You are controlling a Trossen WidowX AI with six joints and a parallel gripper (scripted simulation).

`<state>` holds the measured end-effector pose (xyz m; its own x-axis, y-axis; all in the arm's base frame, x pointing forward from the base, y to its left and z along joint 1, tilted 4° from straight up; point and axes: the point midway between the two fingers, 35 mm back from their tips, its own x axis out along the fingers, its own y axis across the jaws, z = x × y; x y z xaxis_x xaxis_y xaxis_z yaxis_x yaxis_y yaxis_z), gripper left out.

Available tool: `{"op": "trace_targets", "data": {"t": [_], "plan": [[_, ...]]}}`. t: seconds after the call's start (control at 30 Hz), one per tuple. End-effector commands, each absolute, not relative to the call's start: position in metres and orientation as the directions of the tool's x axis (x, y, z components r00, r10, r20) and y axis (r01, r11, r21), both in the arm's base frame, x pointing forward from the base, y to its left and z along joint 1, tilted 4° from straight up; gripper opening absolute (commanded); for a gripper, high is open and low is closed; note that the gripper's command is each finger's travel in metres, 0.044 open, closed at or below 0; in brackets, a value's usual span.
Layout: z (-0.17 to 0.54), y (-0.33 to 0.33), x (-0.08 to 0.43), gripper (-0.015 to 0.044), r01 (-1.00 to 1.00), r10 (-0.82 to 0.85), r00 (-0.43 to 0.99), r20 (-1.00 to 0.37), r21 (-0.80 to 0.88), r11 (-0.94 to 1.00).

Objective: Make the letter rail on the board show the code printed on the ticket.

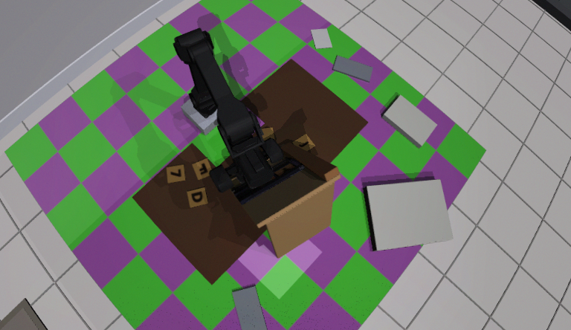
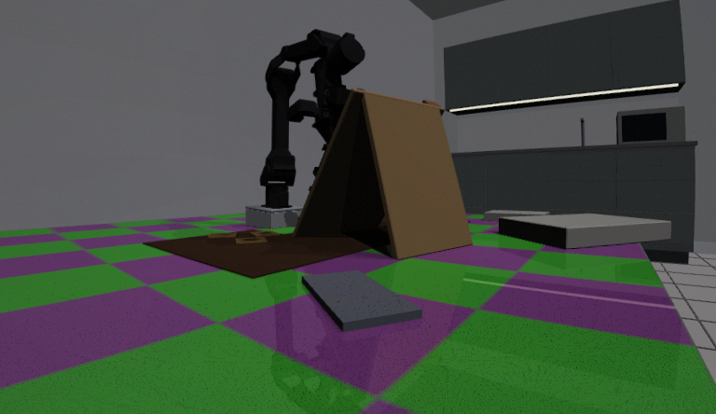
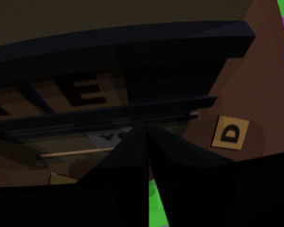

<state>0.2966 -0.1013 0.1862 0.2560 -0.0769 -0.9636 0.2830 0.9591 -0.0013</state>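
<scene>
My gripper (image 3: 145, 130) is shut and empty, its tips in front of the board's lower part, below the rail in the wrist view. The dark rail (image 3: 133, 42) on the leaning board (image 1: 290, 194) (image 2: 417, 177) holds a Y tile (image 3: 7, 100), partly cut off at left, and an E tile (image 3: 111, 89); the rail right of E is empty. The ticket (image 3: 104, 137) is mostly hidden behind the fingers. A 7 tile (image 1: 175, 174), an F tile (image 1: 201, 169) and a D tile (image 1: 197, 197) (image 3: 231, 133) lie loose beside the board. Two tiles (image 1: 305, 142) (image 1: 267, 133) lie on its other side.
A brown mat (image 1: 176, 221) (image 2: 253, 261) lies under the board and loose tiles. A wooden block (image 1: 332, 174) sits at the board's top corner. Pale slabs (image 1: 408, 215) (image 1: 410, 120) and grey slabs (image 1: 352, 68) (image 1: 249, 308) (image 2: 361, 298) lie around on the checkered counter.
</scene>
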Motion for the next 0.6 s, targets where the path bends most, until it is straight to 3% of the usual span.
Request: {"op": "trace_targets", "data": {"t": [0.0,0.57], "plan": [[0.1874,-0.1014,0.2987,0.0000,0.279,-0.074,0.261,-0.963,0.002,0.960],[0.1803,-0.1028,0.3064,0.0000,0.279,-0.074,0.261,-0.962,0.002,0.960]]}}
